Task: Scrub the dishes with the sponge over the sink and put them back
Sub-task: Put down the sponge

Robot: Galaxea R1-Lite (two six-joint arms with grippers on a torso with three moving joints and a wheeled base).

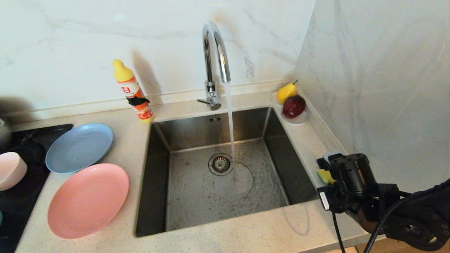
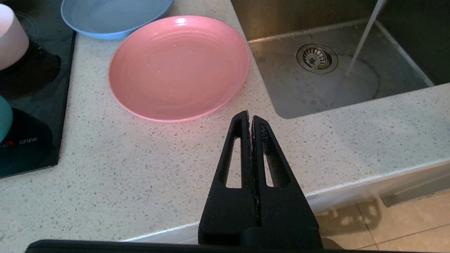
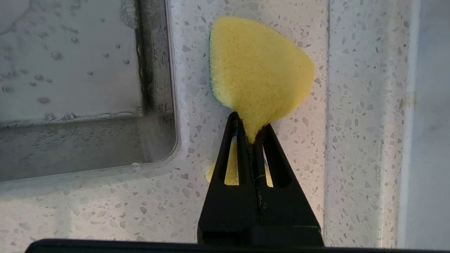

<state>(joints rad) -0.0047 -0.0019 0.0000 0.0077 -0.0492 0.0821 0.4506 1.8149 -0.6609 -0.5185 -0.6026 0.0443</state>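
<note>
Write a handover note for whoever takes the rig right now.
Right hand: shut on the sponge, over the counter right of the sink.
Left hand: shut, empty, parked over the counter's front edge near the pink plate.
Blue plate, pink plate and pink bowl sit left of the sink; teal bowl on the hob.
Tap running.
Done: sponge picked.
Left: scrub each dish, put back.

Plates (image 1: 84, 175) left of sink (image 1: 218, 168); fruit saucer (image 1: 294, 120) behind-right; sponge (image 3: 258, 70) on counter (image 1: 246, 239), right.
</note>
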